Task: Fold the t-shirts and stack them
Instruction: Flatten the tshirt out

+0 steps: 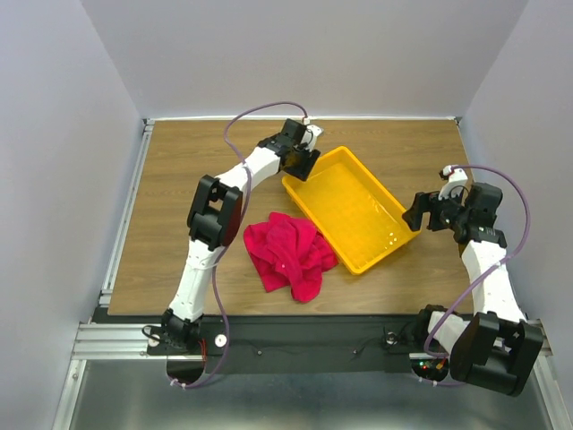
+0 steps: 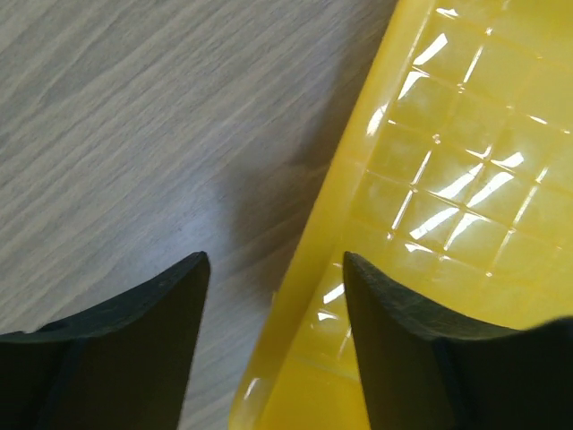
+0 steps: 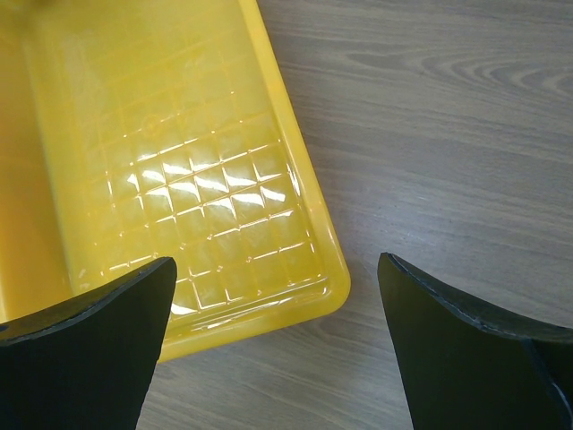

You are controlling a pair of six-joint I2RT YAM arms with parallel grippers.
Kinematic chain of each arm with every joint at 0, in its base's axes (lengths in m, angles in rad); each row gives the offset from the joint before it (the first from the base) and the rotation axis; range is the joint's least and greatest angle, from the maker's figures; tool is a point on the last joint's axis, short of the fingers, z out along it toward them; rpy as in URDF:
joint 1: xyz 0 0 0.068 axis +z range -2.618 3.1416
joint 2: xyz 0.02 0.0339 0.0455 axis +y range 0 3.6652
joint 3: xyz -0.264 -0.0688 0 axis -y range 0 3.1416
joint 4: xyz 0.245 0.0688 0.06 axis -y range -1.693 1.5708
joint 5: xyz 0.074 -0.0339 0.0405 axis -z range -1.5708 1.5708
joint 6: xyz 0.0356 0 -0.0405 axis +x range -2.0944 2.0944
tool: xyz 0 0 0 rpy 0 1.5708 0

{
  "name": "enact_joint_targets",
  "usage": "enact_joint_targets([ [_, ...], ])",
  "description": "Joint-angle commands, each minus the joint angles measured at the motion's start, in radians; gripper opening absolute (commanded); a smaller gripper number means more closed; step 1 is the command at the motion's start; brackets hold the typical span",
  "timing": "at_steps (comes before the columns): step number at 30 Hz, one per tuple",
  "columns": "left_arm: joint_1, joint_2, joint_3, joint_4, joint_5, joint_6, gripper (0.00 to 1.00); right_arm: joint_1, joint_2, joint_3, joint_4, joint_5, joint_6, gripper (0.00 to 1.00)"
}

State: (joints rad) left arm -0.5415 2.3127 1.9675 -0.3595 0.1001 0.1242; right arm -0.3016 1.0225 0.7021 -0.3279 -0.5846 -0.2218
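The crimson-red t-shirt (image 1: 289,253) lies crumpled on the wooden table in the top view, just left of the yellow tray's near end; it shows in neither wrist view. My left gripper (image 1: 303,164) is open at the tray's far left corner, its jaws astride the tray rim (image 2: 304,269), one outside and one inside. My right gripper (image 1: 417,213) is open and empty, hovering over the tray's right corner (image 3: 331,287).
The empty yellow plastic tray (image 1: 309,193) lies diagonally on the table's middle right, with a gridded floor (image 3: 197,197). Bare wood table (image 1: 179,170) spreads to the left and behind. A metal rail runs along the left edge (image 1: 125,215).
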Motion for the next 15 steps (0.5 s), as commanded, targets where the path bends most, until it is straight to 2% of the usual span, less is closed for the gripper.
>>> enact_joint_targets([
  [1, -0.021, 0.046, 0.125, -0.068, -0.037, 0.057, 0.67, -0.008, 0.001, 0.004, 0.047, -0.017, -0.013, 1.00],
  [3, -0.034, 0.065, 0.140, -0.071, -0.046, 0.066, 0.58, -0.008, 0.002, 0.005, 0.046, -0.017, -0.013, 1.00],
  [4, -0.043, 0.082, 0.160, -0.076, -0.072, 0.065, 0.36, -0.008, 0.002, 0.005, 0.046, -0.015, -0.014, 1.00],
  [6, -0.046, 0.089, 0.178, -0.076, -0.101, 0.048, 0.00, -0.008, 0.002, 0.004, 0.046, -0.011, -0.014, 1.00],
  [9, -0.044, 0.038, 0.134, -0.018, -0.138, 0.025, 0.00, -0.008, -0.007, 0.002, 0.046, -0.001, -0.016, 1.00],
  [14, -0.025, -0.223, -0.189, 0.141, -0.149, -0.053, 0.00, -0.010, -0.021, -0.001, 0.046, 0.006, -0.016, 1.00],
  [15, -0.012, -0.270, -0.314, 0.198, -0.151, -0.069, 0.00, -0.011, -0.022, 0.000, 0.046, 0.008, -0.016, 1.00],
])
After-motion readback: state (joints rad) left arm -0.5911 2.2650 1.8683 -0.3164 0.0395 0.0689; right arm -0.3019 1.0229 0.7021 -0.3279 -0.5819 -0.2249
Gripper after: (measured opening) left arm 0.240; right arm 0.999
